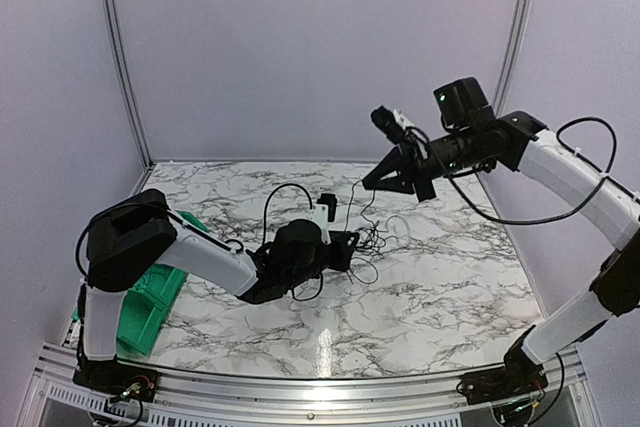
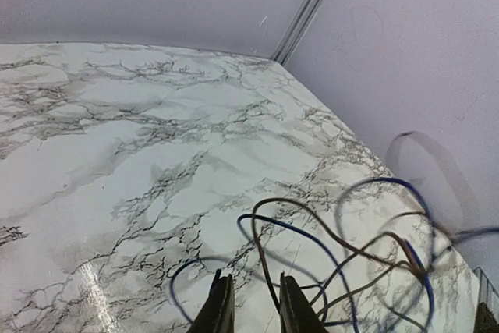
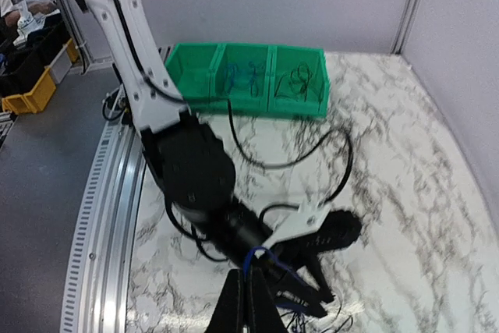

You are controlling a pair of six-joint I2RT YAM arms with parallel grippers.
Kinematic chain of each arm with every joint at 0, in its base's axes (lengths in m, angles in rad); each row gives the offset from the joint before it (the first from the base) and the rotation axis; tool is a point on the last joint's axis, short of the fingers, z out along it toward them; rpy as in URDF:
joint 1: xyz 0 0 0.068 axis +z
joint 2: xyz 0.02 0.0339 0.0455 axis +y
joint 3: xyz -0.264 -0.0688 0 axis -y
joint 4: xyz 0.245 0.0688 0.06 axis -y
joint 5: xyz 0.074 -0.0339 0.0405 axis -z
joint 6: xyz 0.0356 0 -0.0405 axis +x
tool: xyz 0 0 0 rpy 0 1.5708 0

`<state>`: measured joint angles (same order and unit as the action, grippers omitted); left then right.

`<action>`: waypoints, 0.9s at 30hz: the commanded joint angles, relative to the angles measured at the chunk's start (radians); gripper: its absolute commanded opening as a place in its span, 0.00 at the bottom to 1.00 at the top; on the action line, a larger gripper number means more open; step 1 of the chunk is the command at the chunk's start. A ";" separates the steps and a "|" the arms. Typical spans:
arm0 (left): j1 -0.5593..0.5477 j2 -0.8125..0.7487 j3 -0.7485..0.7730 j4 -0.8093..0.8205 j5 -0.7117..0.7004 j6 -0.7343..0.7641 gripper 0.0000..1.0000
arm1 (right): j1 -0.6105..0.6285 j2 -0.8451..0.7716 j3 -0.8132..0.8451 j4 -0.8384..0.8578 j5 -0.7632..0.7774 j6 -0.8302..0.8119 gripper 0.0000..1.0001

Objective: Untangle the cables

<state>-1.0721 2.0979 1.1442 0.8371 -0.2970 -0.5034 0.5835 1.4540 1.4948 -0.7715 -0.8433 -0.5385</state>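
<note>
A tangle of thin cables (image 1: pixel 372 239) lies on the marble table (image 1: pixel 440 287) at its middle. My left gripper (image 1: pixel 350 245) is low at the tangle's left edge. In the left wrist view its jaws (image 2: pixel 253 309) stand apart, with a brown cable (image 2: pixel 269 271) running down between them along the right finger, and blue cable (image 2: pixel 327 243) loops just ahead. My right gripper (image 1: pixel 368 182) is raised above the tangle. It is shut on a blue cable (image 3: pixel 261 253), and a thin strand hangs from it to the pile.
A green bin with three compartments (image 3: pixel 249 76) holding a few cables stands at the table's left near edge, beside the left arm (image 1: pixel 150 297). White walls enclose the table at the back and on both sides. A metal rail runs along the near edge.
</note>
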 commanded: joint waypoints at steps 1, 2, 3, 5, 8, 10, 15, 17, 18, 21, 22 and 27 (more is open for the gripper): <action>0.002 0.123 0.067 0.044 -0.007 -0.083 0.19 | -0.029 -0.018 0.219 0.017 -0.107 0.062 0.00; 0.001 0.148 0.081 0.046 -0.006 -0.094 0.18 | -0.036 0.001 0.273 0.002 -0.125 0.068 0.00; 0.000 0.169 0.091 0.048 -0.003 -0.105 0.17 | -0.042 0.017 0.326 -0.010 -0.136 0.073 0.00; 0.000 0.199 0.098 0.053 0.004 -0.121 0.16 | -0.052 0.038 0.402 -0.021 -0.143 0.083 0.00; 0.000 0.196 0.079 0.059 0.001 -0.125 0.16 | -0.065 0.035 0.448 -0.019 -0.142 0.090 0.00; 0.001 0.174 0.055 0.067 0.000 -0.117 0.15 | -0.067 0.022 0.422 -0.013 -0.127 0.085 0.00; 0.000 0.074 -0.036 0.108 0.011 -0.088 0.21 | -0.079 -0.044 0.205 0.077 -0.102 0.087 0.00; 0.001 0.021 -0.085 0.120 0.005 -0.099 0.31 | -0.088 -0.072 0.123 0.111 -0.092 0.089 0.00; 0.000 -0.008 -0.111 0.125 -0.002 -0.106 0.35 | -0.091 -0.086 0.085 0.125 -0.084 0.089 0.00; 0.000 -0.100 -0.193 0.140 -0.022 -0.111 0.44 | -0.100 -0.133 -0.005 0.168 -0.063 0.088 0.00; -0.001 -0.142 -0.227 0.143 -0.028 -0.110 0.46 | -0.101 -0.145 -0.040 0.180 -0.056 0.088 0.00; -0.001 -0.298 -0.345 0.142 -0.040 -0.062 0.51 | -0.102 -0.179 -0.152 0.238 -0.023 0.086 0.00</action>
<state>-1.0725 1.9034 0.8696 0.9401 -0.3134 -0.6094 0.4873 1.3231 1.3865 -0.6289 -0.8986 -0.4625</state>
